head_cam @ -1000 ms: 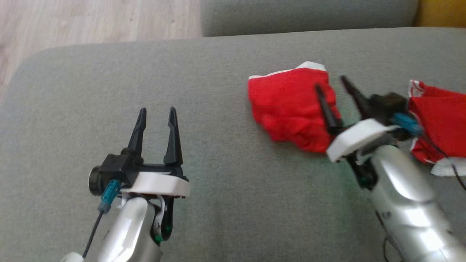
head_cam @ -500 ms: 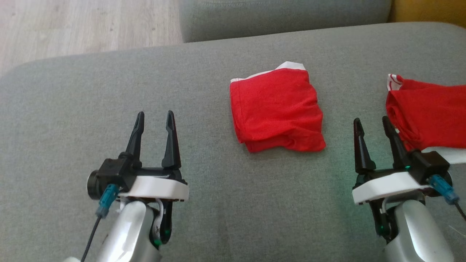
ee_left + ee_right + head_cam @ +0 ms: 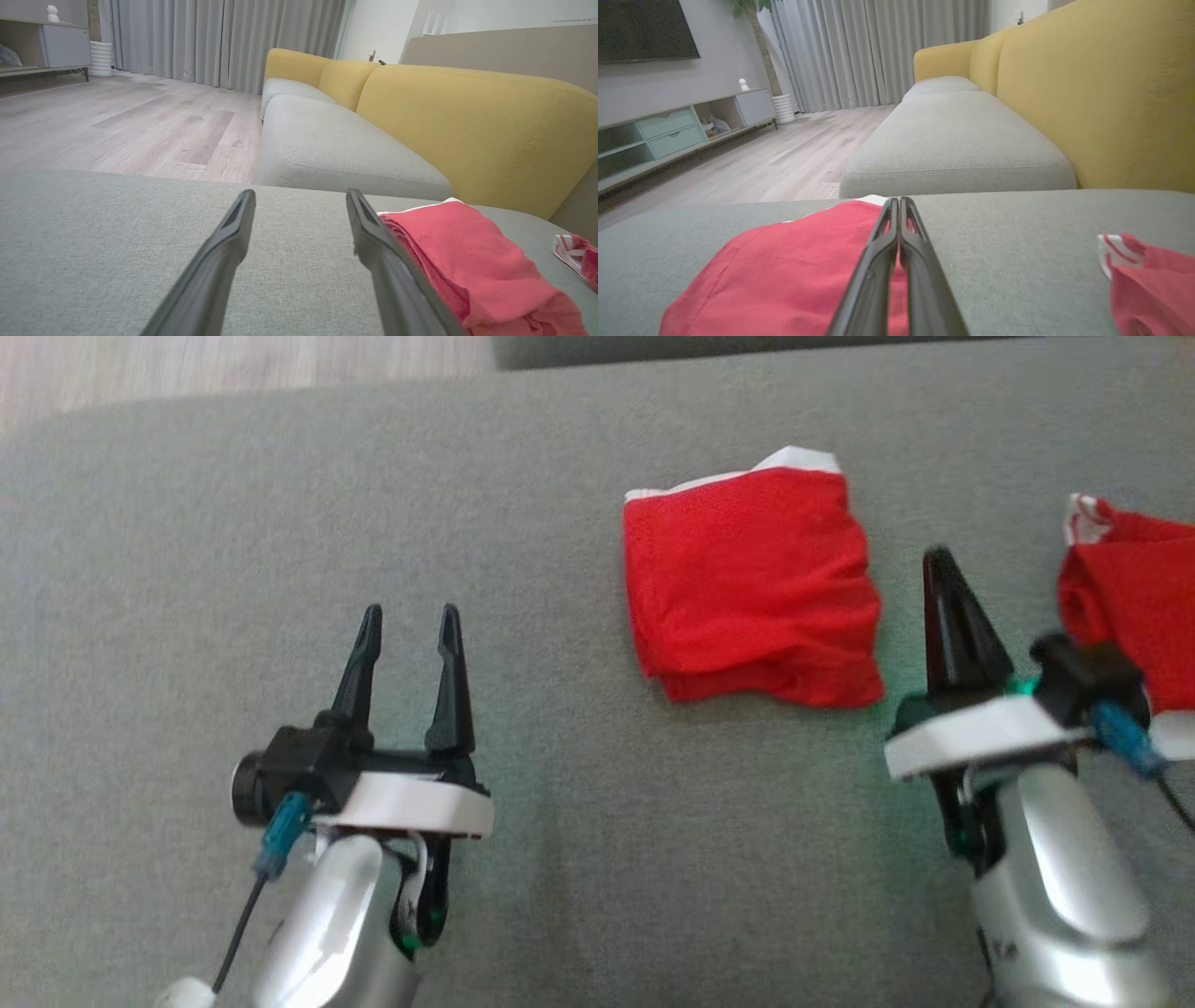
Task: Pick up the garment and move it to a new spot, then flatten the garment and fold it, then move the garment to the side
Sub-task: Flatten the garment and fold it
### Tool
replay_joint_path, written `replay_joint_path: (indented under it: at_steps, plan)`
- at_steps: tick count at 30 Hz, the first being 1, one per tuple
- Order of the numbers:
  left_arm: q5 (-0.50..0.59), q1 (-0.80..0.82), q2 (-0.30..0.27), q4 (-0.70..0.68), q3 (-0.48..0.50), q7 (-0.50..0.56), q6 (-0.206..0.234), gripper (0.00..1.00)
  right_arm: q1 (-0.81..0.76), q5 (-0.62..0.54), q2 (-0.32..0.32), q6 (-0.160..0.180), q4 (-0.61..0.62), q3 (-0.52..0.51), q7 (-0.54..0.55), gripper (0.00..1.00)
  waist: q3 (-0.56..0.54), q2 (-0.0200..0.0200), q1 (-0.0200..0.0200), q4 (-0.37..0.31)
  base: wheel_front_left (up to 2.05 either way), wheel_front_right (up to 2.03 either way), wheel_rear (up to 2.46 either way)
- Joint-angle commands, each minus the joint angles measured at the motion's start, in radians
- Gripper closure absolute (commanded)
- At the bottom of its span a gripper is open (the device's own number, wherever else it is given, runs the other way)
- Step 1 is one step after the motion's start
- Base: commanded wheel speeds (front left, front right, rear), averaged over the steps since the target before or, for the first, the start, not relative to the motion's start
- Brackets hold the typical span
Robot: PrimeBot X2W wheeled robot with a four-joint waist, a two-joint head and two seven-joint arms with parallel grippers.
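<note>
One folded garment (image 3: 752,583) and another red cloth (image 3: 1134,593) flank the right pincer (image 3: 937,562).

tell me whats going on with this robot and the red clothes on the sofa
A two-armed robot is working over a grey sofa cushion. A folded red garment lies flat on it, and neither claw holds it. The left claw is open, off to the garment's left. The right claw is shut on nothing, between it and a second red garment, crumpled at the right edge.
</note>
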State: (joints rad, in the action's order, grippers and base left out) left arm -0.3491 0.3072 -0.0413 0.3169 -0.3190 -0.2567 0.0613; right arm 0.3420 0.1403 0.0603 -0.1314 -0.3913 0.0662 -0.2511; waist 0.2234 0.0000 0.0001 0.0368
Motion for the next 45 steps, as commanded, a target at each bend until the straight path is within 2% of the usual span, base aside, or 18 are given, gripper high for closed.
replay_joint_path:
  at_steps: [1, 9, 15, 18, 21, 25, 30, 34, 40, 45]
  plan:
    - [0.012, 0.044, -0.009, -0.035, 0.025, -0.005, -0.002, 0.00, 0.045, -0.011, 0.000, 0.001, 0.021, 0.029, -0.009, 1.00, 0.030, 0.0000, -0.0001, 0.024, 0.00, 0.00, 0.00]
    - [-0.012, 0.085, -0.009, -0.044, -0.010, -0.005, 0.009, 0.00, 0.249, -0.036, 0.026, 0.001, -0.166, 0.047, 0.009, 1.00, 0.110, 0.0000, -0.0001, 0.103, 0.00, 0.00, 0.00]
    - [-0.026, 0.099, -0.009, -0.051, -0.024, -0.005, 0.018, 0.00, 0.336, -0.088, 0.048, 0.001, -0.421, 0.021, 0.090, 1.00, 0.143, 0.0000, -0.0001, 0.142, 0.00, 0.00, 0.00]
    - [-0.031, 0.104, -0.009, -0.052, -0.024, -0.005, 0.023, 0.00, 0.359, -0.122, 0.049, 0.001, -0.501, 0.005, 0.080, 1.00, 0.142, 0.0000, -0.0001, 0.150, 0.00, 0.00, 0.00]
    - [-0.033, 0.102, -0.009, -0.049, -0.021, -0.005, 0.027, 0.00, 0.378, -0.138, 0.035, 0.001, -0.528, -0.004, 0.038, 1.00, 0.128, 0.0000, -0.0001, 0.150, 0.00, 0.00, 0.00]
    - [-0.035, 0.095, -0.009, -0.045, -0.022, -0.005, 0.027, 0.00, 0.407, -0.135, 0.009, 0.001, -0.500, 0.003, 0.001, 1.00, 0.103, 0.0000, -0.0001, 0.147, 0.00, 0.00, 0.00]
    - [-0.034, 0.094, -0.009, -0.047, -0.024, -0.005, 0.028, 0.00, 0.422, -0.108, -0.008, 0.001, -0.442, 0.066, -0.009, 1.00, 0.094, 0.0000, -0.0001, 0.147, 0.00, 0.00, 0.00]
    - [-0.035, 0.098, -0.009, -0.053, -0.028, -0.005, 0.028, 0.00, 0.422, -0.063, -0.009, 0.001, -0.443, 0.139, -0.010, 1.00, 0.105, 0.0000, -0.0001, 0.152, 0.00, 0.00, 0.00]
    - [-0.044, 0.104, -0.009, -0.056, -0.040, -0.005, 0.030, 0.00, 0.426, -0.037, -0.010, 0.001, -0.558, 0.269, 0.028, 1.00, 0.125, 0.0000, -0.0001, 0.163, 0.00, 0.00, 0.00]
    - [-0.044, 0.100, -0.009, -0.050, -0.033, -0.005, 0.034, 0.00, 0.422, -0.006, -0.010, 0.001, -0.626, 0.317, 0.030, 1.00, 0.115, 0.0000, -0.0001, 0.155, 0.00, 0.00, 0.00]
